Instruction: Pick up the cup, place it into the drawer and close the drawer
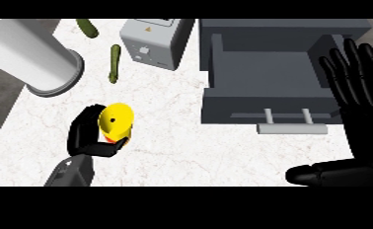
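A: Two hands are showing, and only the left hand (85, 135) is working. Its fingers are curling round the cup (116, 118), with the thumb pinching in from below.
B: And the cup is tipping, isn't it? One round yellow end is facing up at us.
A: It is, likely because the hand is gripping it from the side. Whether it is hanging over the counter (182, 139) or touching it, I cannot tell from up here.
B: Where is it sitting relative to the hand?
A: It is sitting at the hand's right, towards the fingertips, with the palm behind it at the left.
B: And the drawer (266, 67)?
A: It is standing open, well apart to the right, its handle (291, 127) pointing our way. I'd say that is giving the cup a way in from above.
B: The right hand (357, 104)?
A: It is resting at the right edge, fingers straight and up, holding nothing, just beside the drawer. I'm guessing it is placed there for the closing push.
B: So the carry across is looking like the next job.
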`<control>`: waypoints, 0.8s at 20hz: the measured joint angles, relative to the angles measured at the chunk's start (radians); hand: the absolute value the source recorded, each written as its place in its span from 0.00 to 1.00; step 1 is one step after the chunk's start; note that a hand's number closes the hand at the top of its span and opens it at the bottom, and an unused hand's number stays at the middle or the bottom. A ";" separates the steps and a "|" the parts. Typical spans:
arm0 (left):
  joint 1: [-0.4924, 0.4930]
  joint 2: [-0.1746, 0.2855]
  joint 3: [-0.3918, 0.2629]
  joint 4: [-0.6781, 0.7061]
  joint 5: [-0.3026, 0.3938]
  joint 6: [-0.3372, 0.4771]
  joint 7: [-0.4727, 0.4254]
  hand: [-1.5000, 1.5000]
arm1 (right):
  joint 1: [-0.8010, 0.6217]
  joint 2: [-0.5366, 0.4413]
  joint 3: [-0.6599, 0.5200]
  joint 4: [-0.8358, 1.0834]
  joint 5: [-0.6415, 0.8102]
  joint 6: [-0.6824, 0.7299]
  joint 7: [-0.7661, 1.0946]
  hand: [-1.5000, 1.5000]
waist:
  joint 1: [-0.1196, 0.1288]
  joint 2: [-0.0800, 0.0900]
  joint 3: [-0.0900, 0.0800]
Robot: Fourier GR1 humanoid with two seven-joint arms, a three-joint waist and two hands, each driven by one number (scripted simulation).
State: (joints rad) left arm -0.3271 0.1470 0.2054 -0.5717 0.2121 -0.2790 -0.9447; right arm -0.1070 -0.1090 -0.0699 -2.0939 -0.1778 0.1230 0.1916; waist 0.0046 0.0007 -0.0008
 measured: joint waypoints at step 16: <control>0.057 -0.067 -0.119 -0.583 0.062 0.066 0.285 1.00 | 0.008 0.010 0.002 0.008 0.013 -0.006 0.000 0.00 | 0.002 -0.004 0.002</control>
State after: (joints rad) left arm -0.2699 0.0805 0.0867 -1.1552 0.2743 -0.2132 -0.6594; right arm -0.0993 -0.0990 -0.0680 -2.0863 -0.1648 0.1168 0.1915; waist 0.0066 -0.0037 0.0008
